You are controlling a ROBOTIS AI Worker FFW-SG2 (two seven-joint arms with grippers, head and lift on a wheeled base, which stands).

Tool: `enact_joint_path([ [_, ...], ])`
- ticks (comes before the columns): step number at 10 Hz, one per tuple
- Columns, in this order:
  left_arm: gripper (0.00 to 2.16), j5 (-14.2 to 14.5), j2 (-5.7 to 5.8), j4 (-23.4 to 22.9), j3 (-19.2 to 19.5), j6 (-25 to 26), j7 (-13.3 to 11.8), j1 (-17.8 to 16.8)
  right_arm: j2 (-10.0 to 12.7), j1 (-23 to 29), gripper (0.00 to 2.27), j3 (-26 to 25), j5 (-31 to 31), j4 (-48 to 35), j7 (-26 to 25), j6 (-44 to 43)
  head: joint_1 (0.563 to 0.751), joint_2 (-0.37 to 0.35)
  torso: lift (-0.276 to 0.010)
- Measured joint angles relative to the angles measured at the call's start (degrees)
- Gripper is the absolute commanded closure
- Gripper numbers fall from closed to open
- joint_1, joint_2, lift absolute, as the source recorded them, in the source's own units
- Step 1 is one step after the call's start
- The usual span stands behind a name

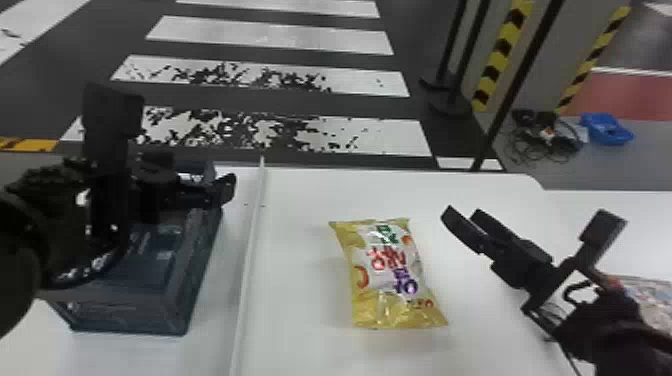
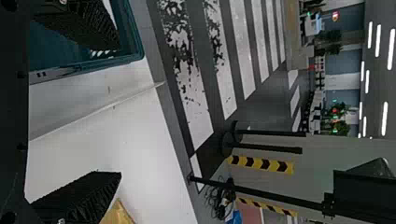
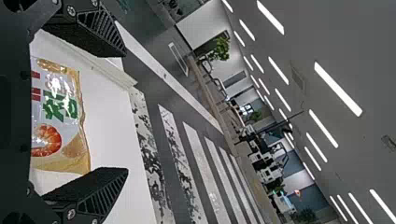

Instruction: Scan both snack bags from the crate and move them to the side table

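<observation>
The white tabletop (image 1: 300, 200) supports a yellow, pillow-shaped snack bag (image 1: 387, 275) at lower centre, apart from and left of the right gripper's (image 1: 462, 215) spread jaws. Left gripper (image 1: 227, 187), frame left: jaws spread.

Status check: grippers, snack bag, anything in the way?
Both open: left gripper at the crate, right gripper right of the yellow snack bag.
Bag lying on white table, ungripped.
White ridge between bag and crate.
</observation>
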Motion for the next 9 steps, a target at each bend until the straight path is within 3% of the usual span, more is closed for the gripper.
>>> enact_joint_path([
  [1, 0.03, -0.25, 0.37, 0.6, -0.12, -6.21, 2.49, 1.23, -0.12, 0.12, 0.12, 0.0, 0.0, -0.01, 0.02, 0.01, 0.695, -0.09, -0.095],
  [2, 0.03, -0.48, 1.21, 1.46, -0.27, -16.28, 5.32, 3.21, -0.44, 0.27, 0.12, -0.01, 0.05, -0.01, 0.1, 0.03, 0.695, -0.085, -0.095],
  [3, 0.03, -0.59, 2.26, 2.07, -0.12, -25.44, 6.86, 5.18, -0.91, 0.5, 0.11, -0.01, 0.3, -0.01, 0.39, 0.15, 0.695, -0.079, -0.095],
  [4, 0.03, -0.63, 3.08, 2.28, 0.56, -30.95, 7.23, 6.8, -1.3, 0.74, 0.11, 0.06, 0.82, -0.07, 0.54, 0.23, 0.69, -0.072, -0.095],
  [9, 0.03, 0.37, 6.64, 3.29, 3.55, -49.09, 8.07, 13.08, -3.01, 6.29, 0.12, 0.89, 6.6, -4.37, -2.36, 0.51, 0.695, -0.053, -0.095],
])
